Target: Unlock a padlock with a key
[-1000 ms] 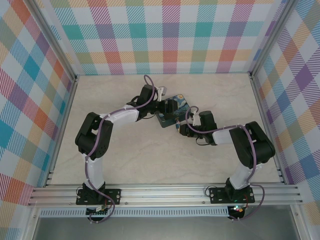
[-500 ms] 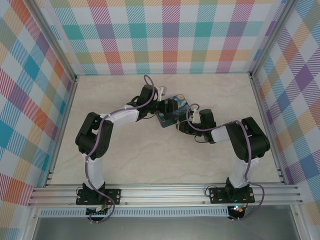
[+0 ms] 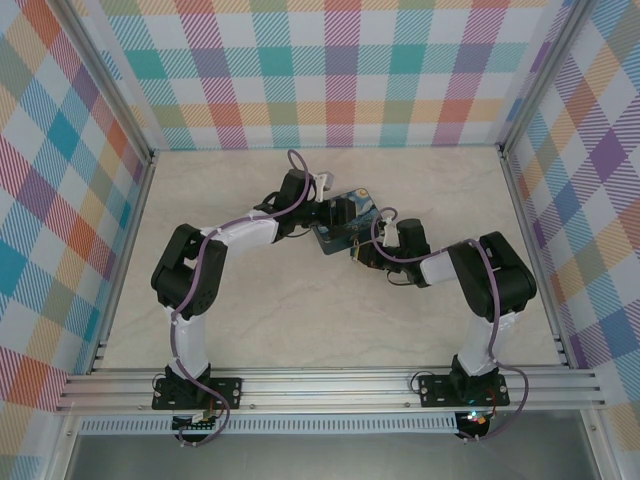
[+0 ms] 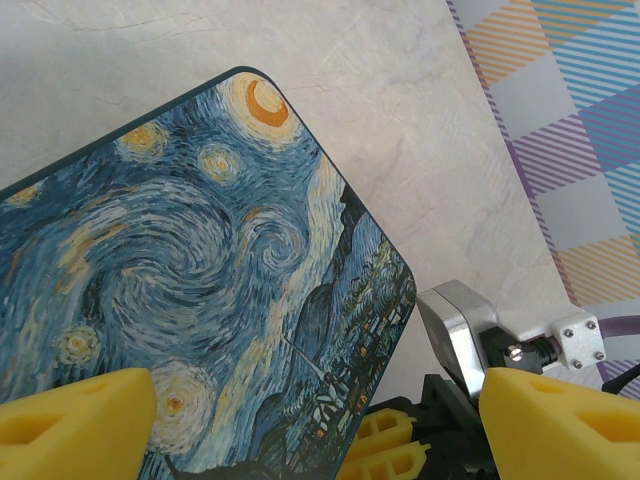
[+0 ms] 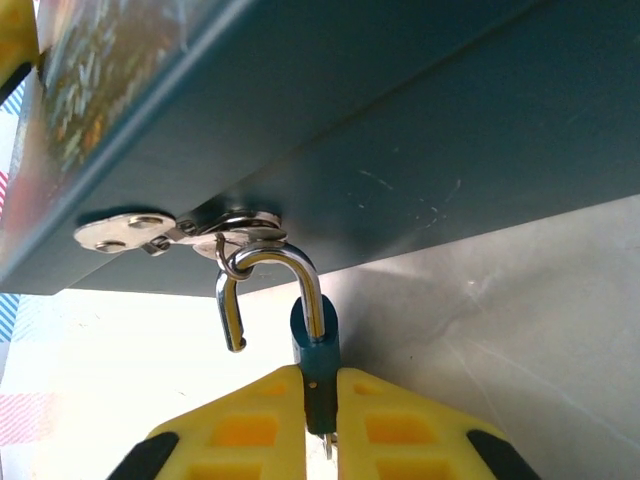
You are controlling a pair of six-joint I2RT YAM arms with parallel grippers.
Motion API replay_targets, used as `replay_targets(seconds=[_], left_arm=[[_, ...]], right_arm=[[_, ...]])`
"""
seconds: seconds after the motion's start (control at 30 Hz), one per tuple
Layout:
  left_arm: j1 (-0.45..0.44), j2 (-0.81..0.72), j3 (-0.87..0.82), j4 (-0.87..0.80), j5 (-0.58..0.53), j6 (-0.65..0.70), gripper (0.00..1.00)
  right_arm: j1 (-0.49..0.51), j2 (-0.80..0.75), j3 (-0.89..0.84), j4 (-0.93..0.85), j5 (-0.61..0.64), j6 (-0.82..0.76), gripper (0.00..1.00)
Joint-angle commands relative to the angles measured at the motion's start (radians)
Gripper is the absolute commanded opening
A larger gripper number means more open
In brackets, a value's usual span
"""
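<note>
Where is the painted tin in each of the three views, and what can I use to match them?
Top external: the tin lies in the middle of the table.
Left wrist: the tin shows its painted lid across the left and centre.
Right wrist: the tin shows its dark side wall across the top.
Shared landmark: the right gripper, yellow-fingered, at the tin's edge.

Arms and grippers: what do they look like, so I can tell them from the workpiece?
The left arm and right arm have black joints, white link shells and a purple cable looped along each. The left gripper and right gripper have chunky yellow fingers, the right's with recessed pockets.
</note>
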Motion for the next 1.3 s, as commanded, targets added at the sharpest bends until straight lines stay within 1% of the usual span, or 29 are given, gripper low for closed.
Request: replay_targets(seconds=[0.0, 0.23, 0.37, 0.5, 0.73, 0.87, 1.1, 1.27], left_arm=[[0.005, 0.000, -0.029, -0.018, -0.001, 0.002, 0.84], [0.005, -0.030, -0.088, -0.002, 0.002, 0.001, 0.84], [0.004, -0.051, -0.124, 0.014, 0.003, -0.008, 0.85], [0.002, -0.065, -0.158, 0.039, 0.008, -0.032, 0.85], [-0.008, -0.080, -0.196, 0.055, -0.007, -0.044, 0.85], [-0.017, -0.083, -0.210, 0.068, -0.011, -0.056, 0.85], [-0.025, -0.087, -0.241, 0.114, -0.012, -0.092, 0.85], [-0.028, -0.100, -0.252, 0.111, -0.012, -0.083, 0.85]], right_arm=[[0.003, -0.011, -0.012, -0.014, 0.048, 0.039, 0.11], [0.003, -0.055, -0.025, -0.022, 0.117, 0.135, 0.08], [0.003, -0.065, -0.020, -0.034, 0.129, 0.192, 0.08], [0.003, -0.065, 0.003, -0.083, 0.145, 0.241, 0.07], [0.003, -0.066, 0.014, -0.084, 0.175, 0.294, 0.07], [0.002, -0.063, 0.030, -0.061, 0.179, 0.330, 0.07], [0.004, -0.069, 0.030, -0.031, 0.235, 0.402, 0.07], [0.003, -0.057, 0.041, -0.012, 0.264, 0.432, 0.07]])
